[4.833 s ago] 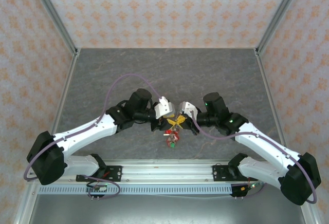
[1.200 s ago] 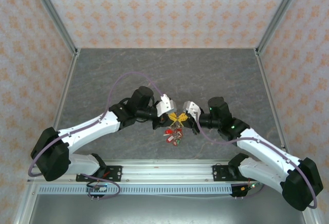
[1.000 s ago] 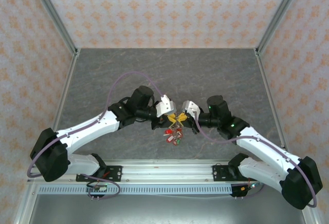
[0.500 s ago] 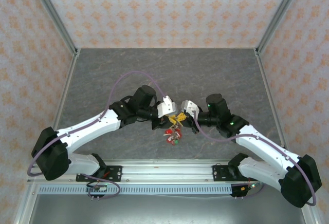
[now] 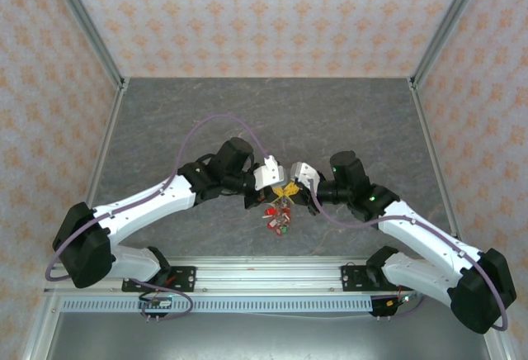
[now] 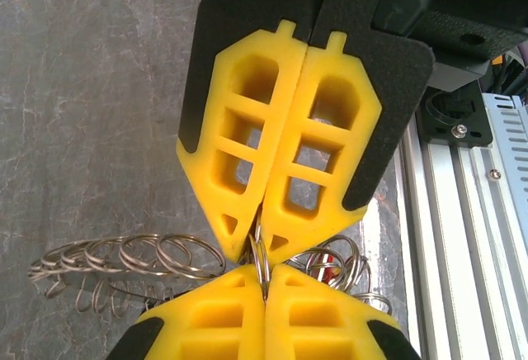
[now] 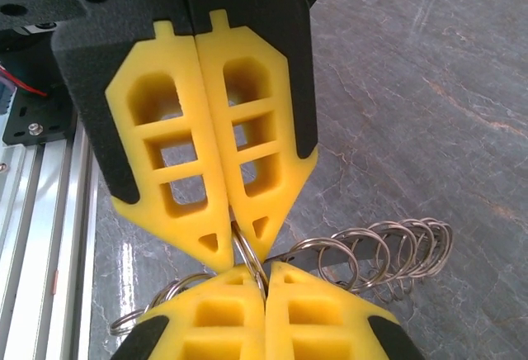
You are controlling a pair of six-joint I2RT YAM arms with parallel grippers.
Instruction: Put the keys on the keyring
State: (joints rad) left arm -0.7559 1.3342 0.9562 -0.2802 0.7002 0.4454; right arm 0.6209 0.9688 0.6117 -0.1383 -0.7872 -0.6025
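My left gripper (image 5: 280, 190) and right gripper (image 5: 289, 190) meet tip to tip above the table's near middle. Both are shut on the same small metal ring (image 6: 262, 259), which stands edge-on between the two pairs of yellow fingers (image 7: 266, 281). Seen from the left wrist, my left gripper (image 6: 266, 276) is at the bottom and the right gripper (image 6: 257, 247) faces it from above. The keyring (image 6: 124, 254), a band fringed with several wire loops, hangs to one side (image 7: 388, 248). The keys with red tags (image 5: 277, 216) dangle below the grippers; a red tag (image 6: 330, 271) peeks through the loops.
An aluminium rail (image 5: 272, 276) runs along the near edge behind the arm bases. Patterned walls enclose the grey stone-look table (image 5: 264, 112) on three sides. The left arm's purple cable (image 5: 206, 125) arcs above its forearm.
The left gripper has closed on the small ring that the right gripper kept holding. The left arm has edged slightly rightward; the bunch of keys hangs in nearly the same place.
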